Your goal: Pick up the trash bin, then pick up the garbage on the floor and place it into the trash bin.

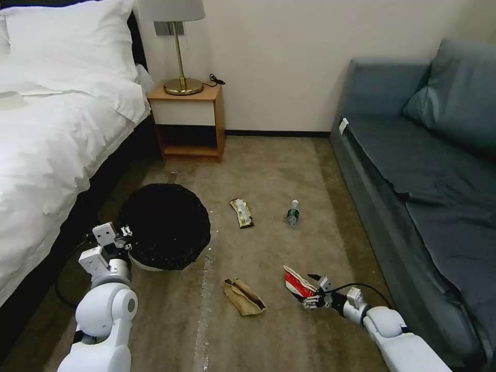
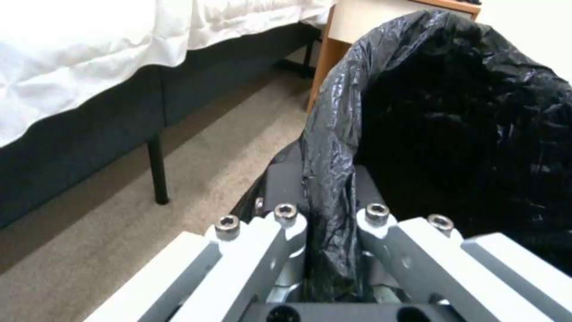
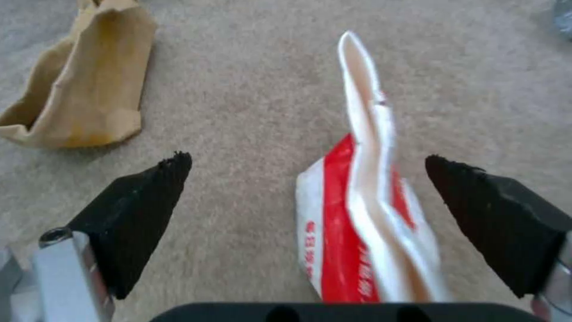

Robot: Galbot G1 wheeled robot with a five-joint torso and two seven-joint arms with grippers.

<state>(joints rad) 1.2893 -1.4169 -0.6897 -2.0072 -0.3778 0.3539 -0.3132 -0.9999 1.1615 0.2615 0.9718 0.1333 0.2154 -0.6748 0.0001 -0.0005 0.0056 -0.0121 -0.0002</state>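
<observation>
Right gripper [image 3: 307, 179]: black pads spread wide, crushed red-and-white carton [image 3: 363, 214] between them, touching neither | crumpled brown paper bag [image 1: 244, 296]: well apart from carton | left gripper [image 2: 330, 219]: clamped on small round white bin's [image 1: 165, 227] crinkled black liner; bin interior hidden in dark | flat yellow-green wrapper [image 1: 241, 213], small clear bottle [image 1: 293, 213]: beyond carton, label unreadable

Your right claw [image 3: 307, 179] stands wide, carton [image 3: 363, 214] between its pads with bare carpet on both sides. The paper bag [image 3: 83, 85] lies well apart beyond one pad. The sofa [image 1: 413, 206] walls its outer side; the paper bag lies on the other.
</observation>
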